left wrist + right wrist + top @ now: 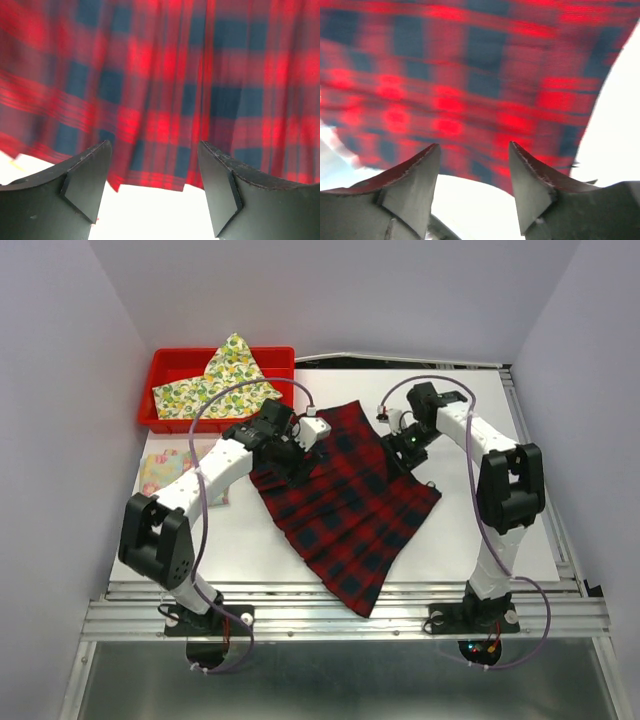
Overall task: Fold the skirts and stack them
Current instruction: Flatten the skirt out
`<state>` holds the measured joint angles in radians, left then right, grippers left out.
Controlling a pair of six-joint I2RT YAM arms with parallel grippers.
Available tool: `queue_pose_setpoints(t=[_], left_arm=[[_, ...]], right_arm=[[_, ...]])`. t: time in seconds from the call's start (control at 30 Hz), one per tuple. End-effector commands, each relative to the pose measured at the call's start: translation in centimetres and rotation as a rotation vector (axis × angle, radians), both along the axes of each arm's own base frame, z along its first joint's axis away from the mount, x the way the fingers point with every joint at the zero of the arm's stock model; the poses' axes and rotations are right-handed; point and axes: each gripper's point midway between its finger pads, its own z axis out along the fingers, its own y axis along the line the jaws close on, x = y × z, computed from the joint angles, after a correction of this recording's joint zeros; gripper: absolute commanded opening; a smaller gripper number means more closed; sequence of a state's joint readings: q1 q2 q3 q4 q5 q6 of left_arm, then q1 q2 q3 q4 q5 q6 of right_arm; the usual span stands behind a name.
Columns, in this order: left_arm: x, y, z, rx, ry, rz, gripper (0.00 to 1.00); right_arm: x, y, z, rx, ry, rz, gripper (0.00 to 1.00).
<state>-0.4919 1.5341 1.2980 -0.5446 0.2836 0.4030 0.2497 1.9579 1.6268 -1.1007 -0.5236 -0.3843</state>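
Observation:
The red-and-black plaid skirt (350, 505) lies spread flat and slanted across the middle of the white table. My left gripper (297, 462) is open over the skirt's left edge; the left wrist view shows plaid cloth (165, 85) and its hem just ahead of the open fingers (85, 175). My right gripper (403, 447) is open at the skirt's upper right edge; the right wrist view shows the plaid (470, 75) beyond the fingertips (530, 185). The lemon-print skirt (218, 378) lies in the red bin. The pastel floral skirt (168, 468) lies folded at the left.
The red bin (170, 365) stands at the back left of the table (480, 530). Purple cables loop over both arms. Grey walls close in the back and sides. A metal rail runs along the near edge (340, 615).

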Motion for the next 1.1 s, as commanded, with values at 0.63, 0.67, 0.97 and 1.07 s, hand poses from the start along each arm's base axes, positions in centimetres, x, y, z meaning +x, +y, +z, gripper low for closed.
queue_pose_setpoints(t=[0.63,0.67,0.97,1.07], left_arm=[[3.6,-1.3,-9.0,0.138,0.215,-0.008,0.72],[3.1,-1.3,-9.5,0.140,0.232,-0.033,0.72],[-3.3,-2.7,-14.3,0.249,0.285,-0.275,0.69],[-3.6,-4.1,-15.3,0.287,0.257,-0.332,0.69]], right_arm=[[-18.2,6.4,4.4,0.250,0.279,0.476,0.66],[-17.7,7.0,5.8,0.285,0.233,0.478,0.65],[2.0,1.3,11.4,0.282,-0.214,0.065,0.65],[8.6,-1.8,11.1,0.177,-0.326,-0.051,0.68]])
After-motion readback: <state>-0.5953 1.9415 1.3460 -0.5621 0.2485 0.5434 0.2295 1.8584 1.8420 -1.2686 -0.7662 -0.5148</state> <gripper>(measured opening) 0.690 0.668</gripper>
